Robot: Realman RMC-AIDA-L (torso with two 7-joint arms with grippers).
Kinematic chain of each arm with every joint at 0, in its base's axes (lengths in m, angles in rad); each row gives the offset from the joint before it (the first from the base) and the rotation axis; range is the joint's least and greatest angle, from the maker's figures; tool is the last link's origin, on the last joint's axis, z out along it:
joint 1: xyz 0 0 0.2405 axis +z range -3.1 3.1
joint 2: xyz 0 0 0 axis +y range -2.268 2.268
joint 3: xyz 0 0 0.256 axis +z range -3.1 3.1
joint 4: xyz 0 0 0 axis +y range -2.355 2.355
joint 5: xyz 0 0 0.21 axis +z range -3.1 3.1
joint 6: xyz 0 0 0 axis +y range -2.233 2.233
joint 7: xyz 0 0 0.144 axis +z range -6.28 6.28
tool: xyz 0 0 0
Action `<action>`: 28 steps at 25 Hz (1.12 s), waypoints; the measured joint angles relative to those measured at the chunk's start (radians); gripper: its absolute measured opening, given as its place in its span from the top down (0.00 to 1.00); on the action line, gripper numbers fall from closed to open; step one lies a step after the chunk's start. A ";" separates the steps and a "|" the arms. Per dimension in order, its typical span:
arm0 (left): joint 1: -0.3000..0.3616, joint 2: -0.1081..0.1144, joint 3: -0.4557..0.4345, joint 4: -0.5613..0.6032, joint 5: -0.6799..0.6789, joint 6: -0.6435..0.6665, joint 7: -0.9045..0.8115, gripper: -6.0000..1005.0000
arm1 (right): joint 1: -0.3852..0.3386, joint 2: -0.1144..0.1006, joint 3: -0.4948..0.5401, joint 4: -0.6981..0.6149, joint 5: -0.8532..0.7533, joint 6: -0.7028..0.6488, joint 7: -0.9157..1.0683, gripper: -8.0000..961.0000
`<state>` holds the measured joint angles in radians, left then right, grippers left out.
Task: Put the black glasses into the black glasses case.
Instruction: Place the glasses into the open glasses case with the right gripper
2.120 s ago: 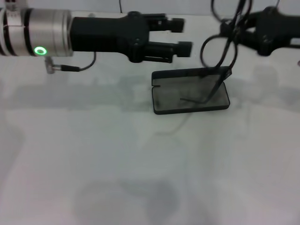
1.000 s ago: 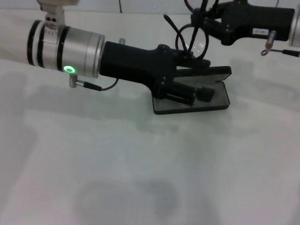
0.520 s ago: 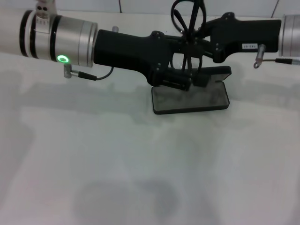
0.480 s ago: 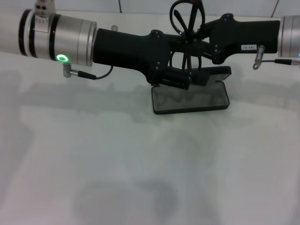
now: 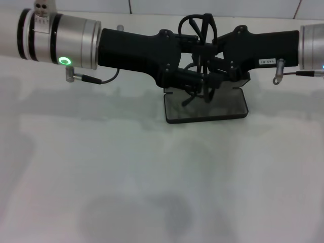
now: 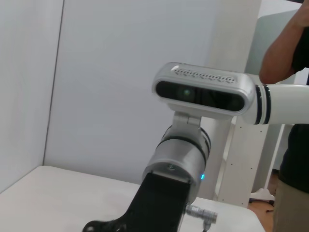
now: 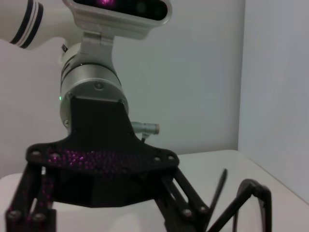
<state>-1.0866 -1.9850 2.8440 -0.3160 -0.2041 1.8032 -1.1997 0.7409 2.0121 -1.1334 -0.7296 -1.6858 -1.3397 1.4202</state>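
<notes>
Upper centre of the head view, the left gripper (image 5: 195, 81) and right gripper (image 5: 215, 71) meet over the open black glasses case (image 5: 223, 109). The black glasses (image 5: 198, 25) hang between them, not yet inside. The right claw is clamped on them.

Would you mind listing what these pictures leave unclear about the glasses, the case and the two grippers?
- Head view: where the black glasses end and the grippers begin; the left gripper and right gripper overlap there, all black.
- Head view: the black glasses case lid, hidden behind both grippers.
- Left wrist view: only the right arm shows; no glasses, no case.
- Right wrist view: the glasses are cut off by the picture's edge.
</notes>
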 joint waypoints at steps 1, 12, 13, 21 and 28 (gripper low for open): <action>0.000 0.000 0.000 0.000 0.000 -0.002 -0.001 0.20 | -0.005 0.000 0.001 -0.008 0.000 -0.005 0.000 0.88; 0.008 -0.003 0.000 0.007 -0.018 0.003 -0.008 0.20 | -0.044 -0.009 0.005 -0.048 0.003 -0.011 0.005 0.88; 0.009 -0.004 0.000 0.007 -0.018 0.003 -0.008 0.20 | -0.045 -0.010 0.006 -0.048 0.005 -0.011 0.005 0.88; 0.006 -0.012 0.000 0.002 -0.015 0.002 -0.014 0.20 | -0.050 -0.005 0.006 -0.059 0.005 -0.022 0.007 0.89; 0.008 -0.014 0.000 0.002 -0.018 -0.006 -0.015 0.20 | -0.049 -0.004 0.006 -0.060 0.002 -0.031 0.007 0.89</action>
<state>-1.0782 -1.9988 2.8440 -0.3145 -0.2217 1.7974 -1.2149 0.6920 2.0078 -1.1274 -0.7899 -1.6836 -1.3703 1.4268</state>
